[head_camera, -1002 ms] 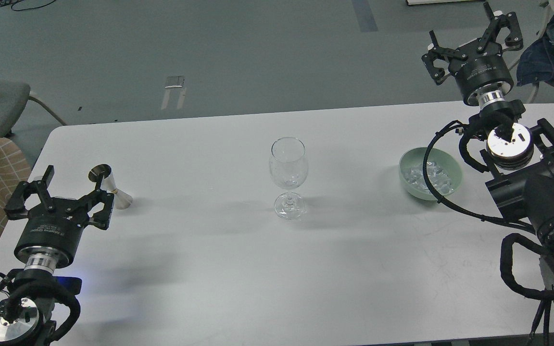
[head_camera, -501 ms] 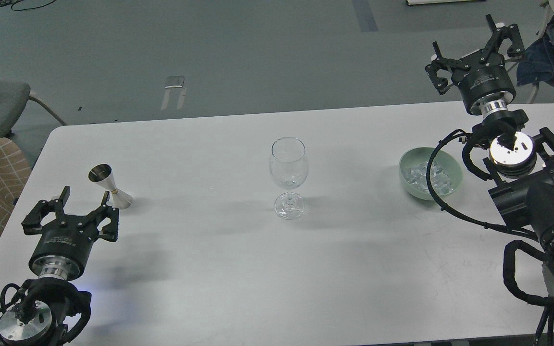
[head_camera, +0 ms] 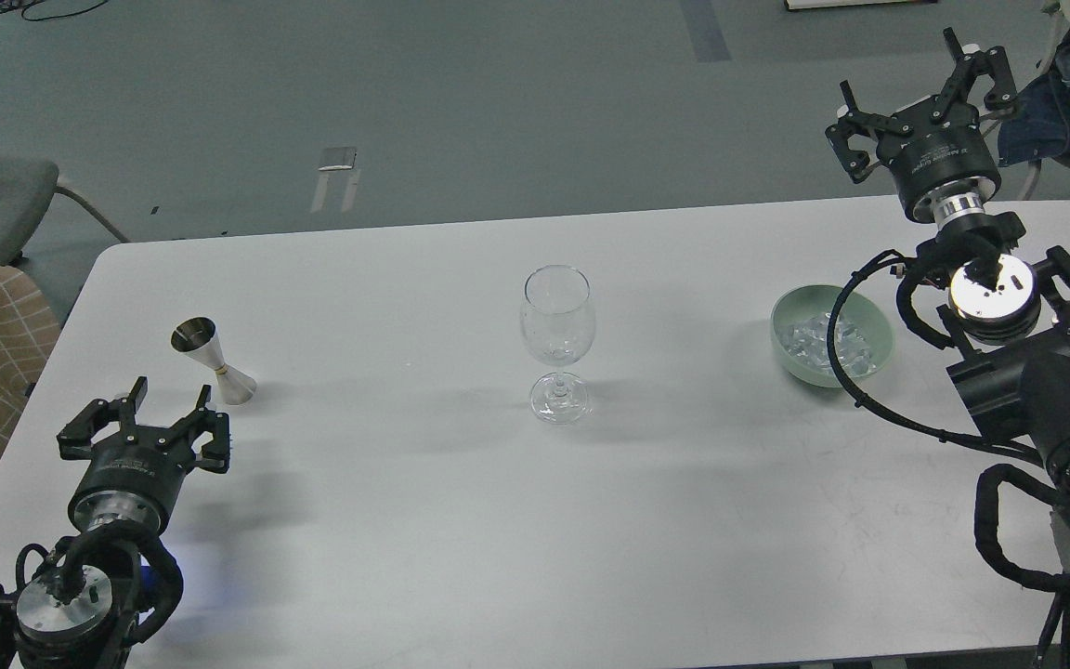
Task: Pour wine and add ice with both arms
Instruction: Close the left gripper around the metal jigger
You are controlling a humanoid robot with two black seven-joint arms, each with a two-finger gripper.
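Left gripper [head_camera: 140, 423] has come down toward the table over the last second; it was right at the jigger [head_camera: 211, 359], which now stands just ahead of its open, empty prongs and slightly to their right, untouched and upright. Right gripper [head_camera: 925, 93] has sunk a little, still out past the far table edge, fingers spread wide, holding nothing.

The green bowl [head_camera: 877, 319] with the ice [head_camera: 823, 339] sits below and to the left of the right claw, well apart from it, partly crossed by the arm's cable. The wine glass [head_camera: 557, 321] stands mid-table [head_camera: 461, 520], far right of the left claw and far left of the right one. Bowl of the glass looks empty; any wine in it or in the jigger is too faint to confirm from here.

Meaning: the left arm is lowering and both grippers are empty, so neither pour nor ice drop is underway. Judging by the layout, either the task is at its very start or the arms are resetting. Next grasp would likely be the jigger, which the left claw must still reach.
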